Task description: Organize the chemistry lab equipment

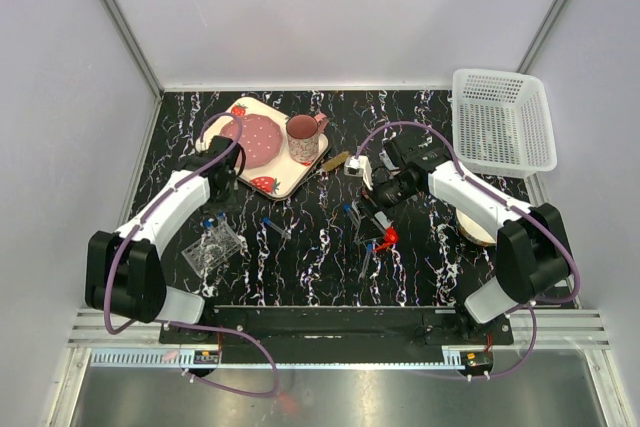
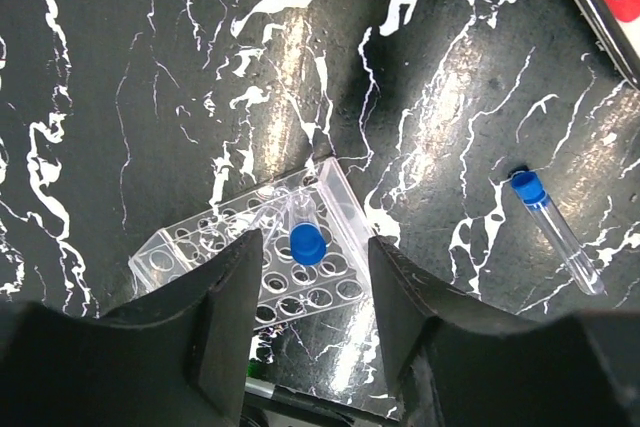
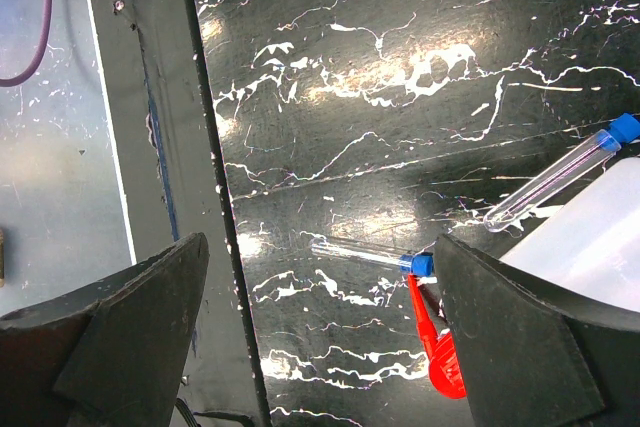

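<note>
The clear tube rack (image 2: 200, 247) lies on the black marbled table, with one blue-capped tube (image 2: 307, 243) standing in it. My left gripper (image 2: 315, 255) is open and empty just above that tube; it also shows in the top view (image 1: 214, 195), over the rack (image 1: 214, 245). A loose tube (image 2: 555, 232) lies beside the rack. My right gripper (image 3: 322, 247) is open and empty above a lying tube (image 3: 370, 252). Next to it are the translucent squeeze bottle (image 3: 590, 237), its red cap (image 3: 438, 342), and another tube (image 3: 560, 177).
The strawberry tray (image 1: 262, 147) with pink plate and mug (image 1: 303, 137) sits at back left. A wooden-handled tool (image 1: 335, 160) lies beside it. A white basket (image 1: 503, 119) stands at back right. The table's front rail (image 3: 165, 147) runs near my right gripper.
</note>
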Action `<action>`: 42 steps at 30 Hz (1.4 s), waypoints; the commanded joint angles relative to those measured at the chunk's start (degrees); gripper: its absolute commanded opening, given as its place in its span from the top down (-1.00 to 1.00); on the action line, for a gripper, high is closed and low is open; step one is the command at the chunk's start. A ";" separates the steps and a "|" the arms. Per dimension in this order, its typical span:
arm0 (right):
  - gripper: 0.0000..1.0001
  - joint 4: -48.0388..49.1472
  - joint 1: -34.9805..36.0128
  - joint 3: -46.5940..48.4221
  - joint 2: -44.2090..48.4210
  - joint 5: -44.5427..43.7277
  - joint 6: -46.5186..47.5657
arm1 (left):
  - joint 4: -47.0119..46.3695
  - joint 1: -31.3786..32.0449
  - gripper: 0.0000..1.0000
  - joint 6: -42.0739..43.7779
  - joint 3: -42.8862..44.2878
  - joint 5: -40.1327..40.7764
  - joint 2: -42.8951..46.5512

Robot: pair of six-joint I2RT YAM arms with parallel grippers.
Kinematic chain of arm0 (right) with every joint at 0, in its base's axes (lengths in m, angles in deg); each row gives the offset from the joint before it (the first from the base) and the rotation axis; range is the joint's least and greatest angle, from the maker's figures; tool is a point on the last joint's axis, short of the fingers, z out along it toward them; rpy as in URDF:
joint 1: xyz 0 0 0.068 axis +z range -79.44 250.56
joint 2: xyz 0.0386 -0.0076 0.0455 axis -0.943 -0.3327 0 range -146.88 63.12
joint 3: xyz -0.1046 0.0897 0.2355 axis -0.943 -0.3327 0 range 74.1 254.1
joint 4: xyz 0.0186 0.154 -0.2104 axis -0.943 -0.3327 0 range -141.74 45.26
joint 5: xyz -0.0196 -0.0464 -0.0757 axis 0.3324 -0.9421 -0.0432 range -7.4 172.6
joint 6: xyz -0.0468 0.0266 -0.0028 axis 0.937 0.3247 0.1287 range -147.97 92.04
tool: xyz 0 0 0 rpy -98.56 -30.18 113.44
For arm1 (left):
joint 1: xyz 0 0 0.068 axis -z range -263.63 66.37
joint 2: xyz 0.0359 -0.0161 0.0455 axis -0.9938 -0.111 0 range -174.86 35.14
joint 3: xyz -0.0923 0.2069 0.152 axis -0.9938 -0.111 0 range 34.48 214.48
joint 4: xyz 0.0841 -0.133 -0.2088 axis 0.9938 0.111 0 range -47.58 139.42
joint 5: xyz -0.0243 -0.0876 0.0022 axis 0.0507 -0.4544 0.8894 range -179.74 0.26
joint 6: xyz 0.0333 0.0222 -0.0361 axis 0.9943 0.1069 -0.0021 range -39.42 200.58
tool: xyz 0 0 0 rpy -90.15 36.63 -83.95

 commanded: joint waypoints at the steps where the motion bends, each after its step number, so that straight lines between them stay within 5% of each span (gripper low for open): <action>1: -0.99 0.81 -0.41 0.44 -0.20 0.73 1.09 | -1.61 0.15 0.01 -0.32 2.89 3.85 -0.61; 26: -0.99 0.72 -0.41 0.35 -0.20 0.56 1.35 | -1.08 0.15 0.32 -1.63 -2.47 7.72 2.47; 42: -1.00 0.54 -0.50 0.35 -0.46 0.56 1.44 | 0.24 0.15 0.33 -2.16 -2.38 7.99 4.93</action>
